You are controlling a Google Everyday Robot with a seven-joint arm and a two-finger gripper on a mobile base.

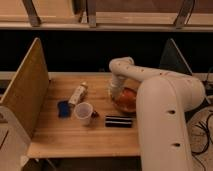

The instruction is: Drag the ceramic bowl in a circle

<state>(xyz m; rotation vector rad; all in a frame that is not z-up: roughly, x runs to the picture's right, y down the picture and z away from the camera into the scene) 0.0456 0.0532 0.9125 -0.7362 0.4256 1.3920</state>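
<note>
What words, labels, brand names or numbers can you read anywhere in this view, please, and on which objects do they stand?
None can be read.
Packet: any print on it is too blurred to read.
Dark bar: no lettering can be made out.
White cup, blue object, ceramic bowl and robot arm: no markings show.
The pincer sits at the bowl's left rim; no label shows on it.
</note>
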